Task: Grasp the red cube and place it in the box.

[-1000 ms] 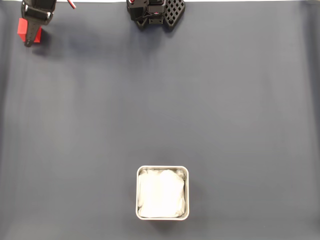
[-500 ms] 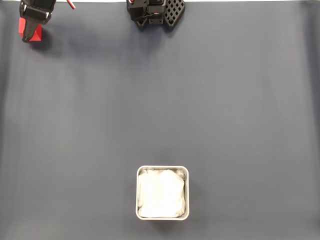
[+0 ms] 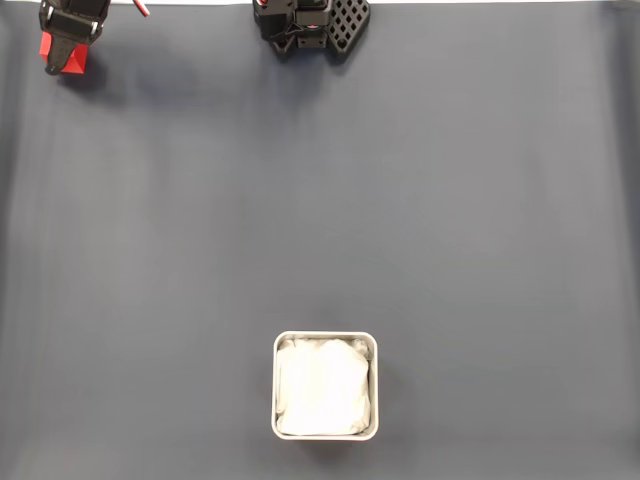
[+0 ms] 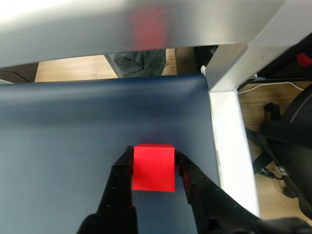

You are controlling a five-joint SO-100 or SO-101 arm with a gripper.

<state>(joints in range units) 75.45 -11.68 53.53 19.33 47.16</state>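
One arm, reaching to far left corner of dark surface (image 3: 420, 200) in fixed view; base (image 3: 310, 25) at far edge, near middle. Gripper (image 3: 62, 55) at that corner, pinching red cube (image 3: 68, 58). Wrist view: two black fingers (image 4: 121, 170) press left and right faces of red cube (image 4: 153, 167), cube between tips, dark surface below, pale frame just right. Box (image 3: 326, 337) with white lining near front edge, around middle, well apart from gripper.
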